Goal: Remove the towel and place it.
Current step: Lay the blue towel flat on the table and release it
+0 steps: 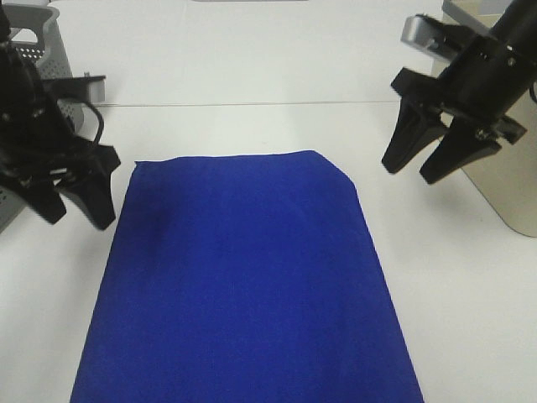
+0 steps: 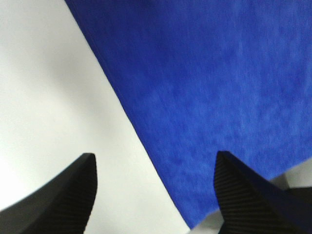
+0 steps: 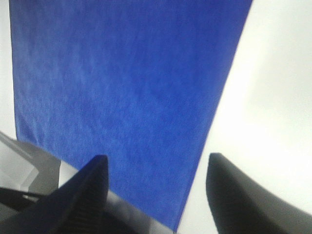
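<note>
Nearest, flat and smooth on the white worktop: large royal-blue rectangular soft towel, running from the near edge to mid-worktop. Farther back, just beside its far corners: left tool and right tool, both part open, empty, hovering. Reads as an approach, the towel not yet grasped. Next, probably: move both tools to those corners and close on them.

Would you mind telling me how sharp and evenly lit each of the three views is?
Exterior high view: fairly sharp, white table bright around the towel. Left wrist view: soft, towel texture smeared, table glaring. Right wrist view: likewise blurred, table blown out beside the towel.
</note>
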